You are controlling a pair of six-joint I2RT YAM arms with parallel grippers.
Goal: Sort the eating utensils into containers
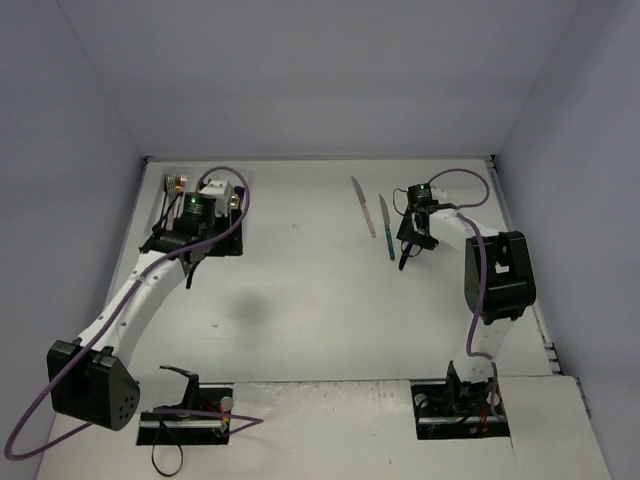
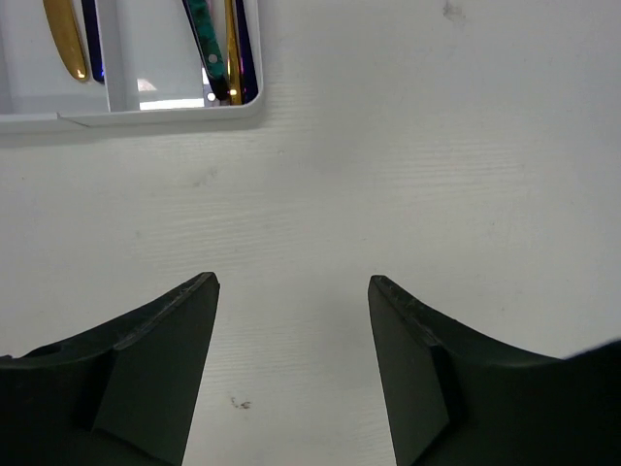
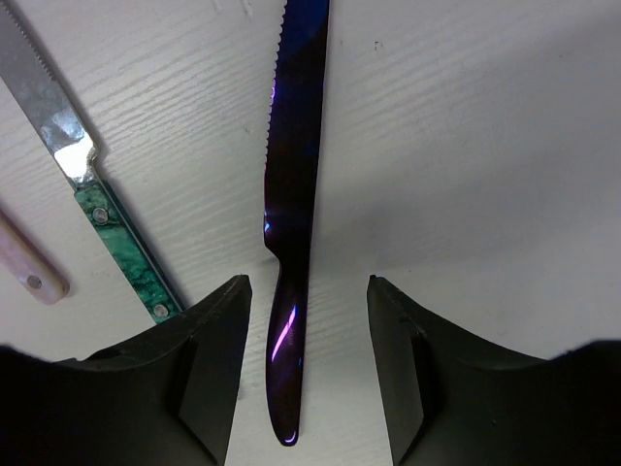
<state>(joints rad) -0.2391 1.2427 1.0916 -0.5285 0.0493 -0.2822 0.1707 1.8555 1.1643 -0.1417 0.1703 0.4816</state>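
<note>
1. Lying flat on the white table, the purple knife runs lengthwise between the fingers of the right gripper. The jaws stand apart on either side of its handle with a strip of table showing on each side, so nothing is gripped
2. Just left of it in the right wrist view lies a teal-handled knife with a serrated blade. At the left border is the end of a pink-handled knife. The three lie near one another without touching
3. From above, these knives sit in the far right part of the table, and the right arm stands between them and the right wall
4. The white tray lies at the far left corner, close to the back wall. A wide stretch of white table separates it from the knives
5. The left gripper is spread wide and holds nothing. It hovers over the table just off the tray's rounded corner, near the rim but apart from it
6. Inside that corner compartment, a teal handle, a gold handle and a dark blue one lie against the outer wall. Past the divider lies a gold piece with another dark blue one beside it
</note>
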